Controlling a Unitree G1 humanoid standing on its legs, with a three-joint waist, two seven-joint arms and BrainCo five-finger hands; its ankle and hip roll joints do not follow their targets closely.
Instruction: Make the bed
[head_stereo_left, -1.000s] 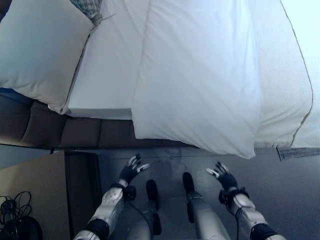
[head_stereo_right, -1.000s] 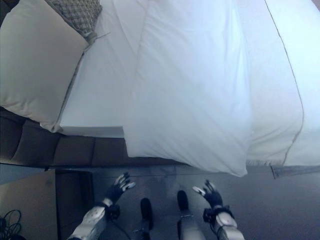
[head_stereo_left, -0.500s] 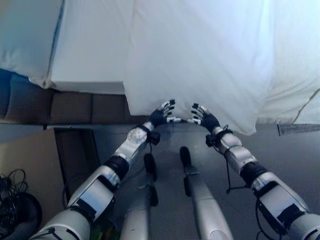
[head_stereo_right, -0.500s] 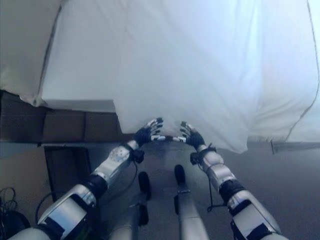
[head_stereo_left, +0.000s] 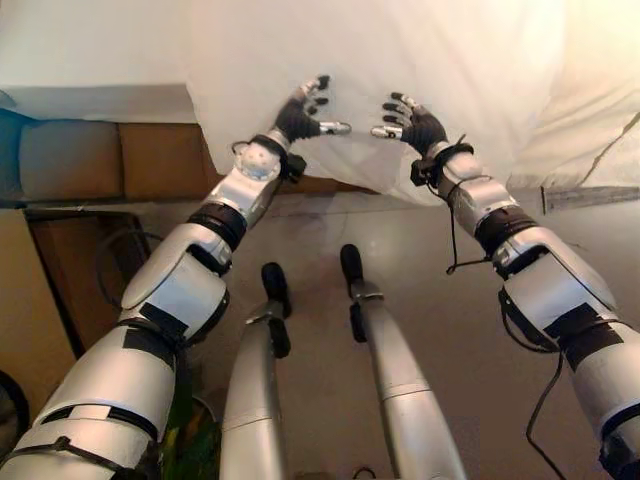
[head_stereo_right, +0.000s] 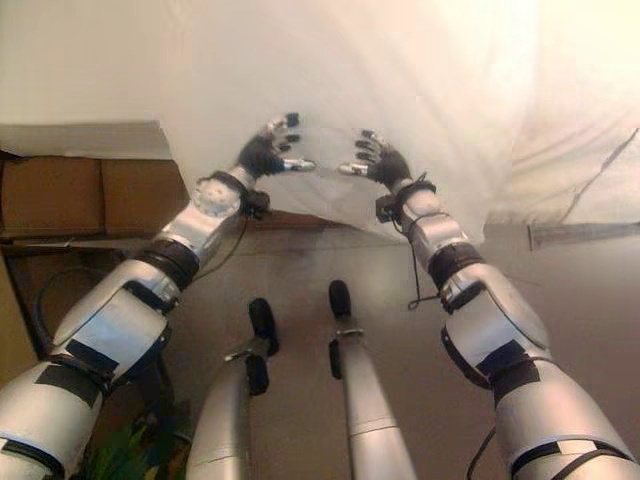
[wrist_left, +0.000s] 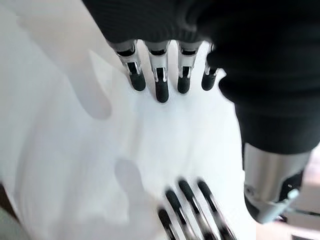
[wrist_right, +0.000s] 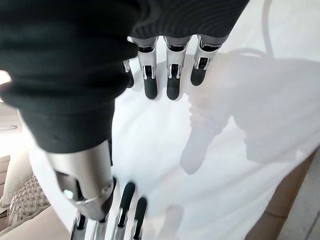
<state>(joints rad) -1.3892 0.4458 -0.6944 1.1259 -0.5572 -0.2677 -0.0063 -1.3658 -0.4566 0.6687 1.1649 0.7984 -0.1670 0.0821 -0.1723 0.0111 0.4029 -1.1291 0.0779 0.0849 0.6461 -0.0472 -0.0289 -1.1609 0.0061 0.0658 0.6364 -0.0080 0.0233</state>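
Both arms are stretched out over the edge of the bed (head_stereo_left: 110, 100), and the white duvet (head_stereo_left: 440, 70) hangs down over that edge in front of the robot. The left hand (head_stereo_left: 298, 118) sits against the overhanging part of the duvet, fingers (wrist_left: 161, 85) straight and spread, thumb pointing across toward the other hand. The right hand (head_stereo_left: 420, 127) mirrors it just beside, fingers (wrist_right: 172, 80) extended too, thumb aimed back at the left one. Nothing is pinched, nothing is curled around cloth: both hands are relaxed and spread, with the white fabric lying directly past the fingertips. In each wrist view the dark tips point at smooth white duvet, and the other hand's fingers show nearby against the same cloth. Whether the tips actually press the fabric or hover just off it cannot be told. The duvet's lower hem falls just below the two hands, above the grey floor (head_stereo_left: 320, 220). To the left, the brown padded bed base (head_stereo_left: 100, 160) shows under the mattress.
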